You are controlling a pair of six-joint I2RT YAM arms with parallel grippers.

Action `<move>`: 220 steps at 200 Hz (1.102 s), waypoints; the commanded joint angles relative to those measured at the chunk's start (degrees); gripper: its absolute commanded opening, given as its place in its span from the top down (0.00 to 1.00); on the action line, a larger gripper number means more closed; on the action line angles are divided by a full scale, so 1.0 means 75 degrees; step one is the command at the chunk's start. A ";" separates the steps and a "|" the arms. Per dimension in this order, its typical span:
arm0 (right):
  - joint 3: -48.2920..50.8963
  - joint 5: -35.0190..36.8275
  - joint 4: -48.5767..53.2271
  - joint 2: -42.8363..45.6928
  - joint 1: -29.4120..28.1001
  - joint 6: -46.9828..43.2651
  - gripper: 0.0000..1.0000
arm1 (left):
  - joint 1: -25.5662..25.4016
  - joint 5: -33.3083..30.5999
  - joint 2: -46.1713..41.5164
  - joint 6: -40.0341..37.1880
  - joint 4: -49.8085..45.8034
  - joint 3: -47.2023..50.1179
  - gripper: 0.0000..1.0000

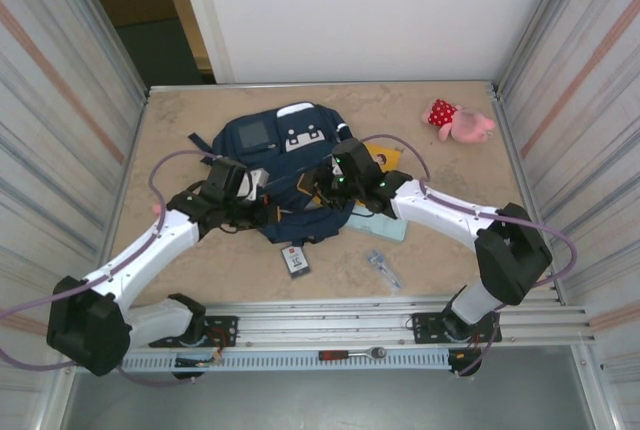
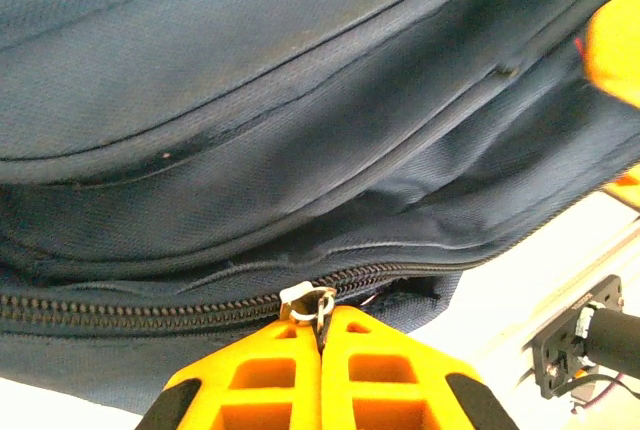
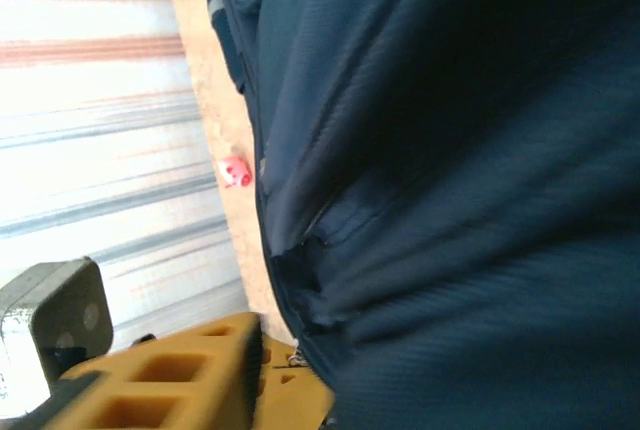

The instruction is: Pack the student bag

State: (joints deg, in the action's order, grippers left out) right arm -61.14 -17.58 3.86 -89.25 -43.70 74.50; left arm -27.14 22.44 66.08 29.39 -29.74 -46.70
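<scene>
Student bag (image 1: 290, 150) flat on table (image 1: 440, 240), between both arms. Zip (image 2: 150, 312) running crosswise just ahead of left gripper (image 2: 320, 328) — fingers pressed together, pinching zip pull (image 2: 308, 300). Right gripper (image 1: 335, 178) against bag's right side — finger spread impossible to tell.

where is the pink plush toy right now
In the top view the pink plush toy lies at the far right corner of the table, apart from the student bag.

I see the student bag (image 1: 288, 172) lying flat mid-table, navy, white patch toward the far end, zipper pull (image 2: 303, 300) partway along its track.
</scene>
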 commanded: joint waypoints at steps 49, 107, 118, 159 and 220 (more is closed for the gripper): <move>-0.1308 -0.1869 0.1323 0.0761 0.1515 -0.1948 1.00 | 0.1858 -0.0238 -0.0171 -0.0564 -0.0185 0.0339 1.00; -0.3338 -0.3938 0.2559 0.0188 0.2193 -0.2648 1.00 | 0.2807 -0.0916 0.1146 -0.1040 0.0463 -0.0458 1.00; -0.3440 -0.3965 0.2560 0.0166 0.2212 -0.2594 1.00 | 0.2927 -0.1028 0.1447 -0.1061 0.0555 -0.0620 1.00; -0.3593 -0.3606 0.2315 0.0067 0.2167 -0.2411 1.00 | 0.3066 -0.1483 0.2112 -0.1289 0.0786 -0.1049 1.00; -0.3017 -0.1698 0.0290 -0.0673 0.1178 -0.1306 1.00 | 0.3079 -0.0544 0.0898 -0.0598 -0.0055 -0.1746 0.53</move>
State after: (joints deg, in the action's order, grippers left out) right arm -83.50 -35.64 17.28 -90.96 -32.08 61.06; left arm -4.38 16.67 79.35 22.63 -26.63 -56.51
